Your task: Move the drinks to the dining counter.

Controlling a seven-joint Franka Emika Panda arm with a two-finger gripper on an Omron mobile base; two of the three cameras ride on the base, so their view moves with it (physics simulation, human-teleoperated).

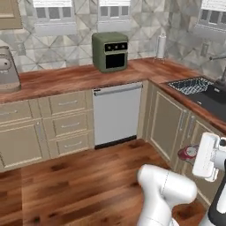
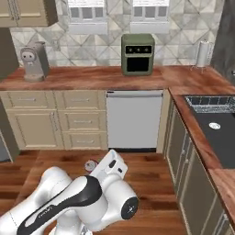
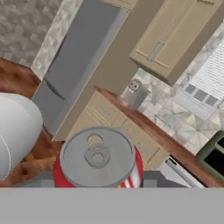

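A short red can [image 3: 98, 159] with a silver pull-tab top sits between my gripper's [image 3: 99, 180] dark fingers, and the gripper is shut on it. The can is held in the air above the wooden floor, beside the white hand. From the left base view the can [image 1: 188, 152] shows in front of the corner cabinets. In the right base view its top [image 2: 91, 165] peeks out beside the hand, over the floor. The dining counter is out of view.
An L-shaped wood countertop [image 1: 70, 78] carries a green toaster oven [image 1: 110, 51], a coffee machine [image 2: 34, 61] and a paper towel roll [image 2: 202, 53]. A dishwasher [image 1: 118, 114] sits below it and a black sink [image 2: 215, 124] on the right run. Open wooden floor [image 1: 88, 176] lies ahead.
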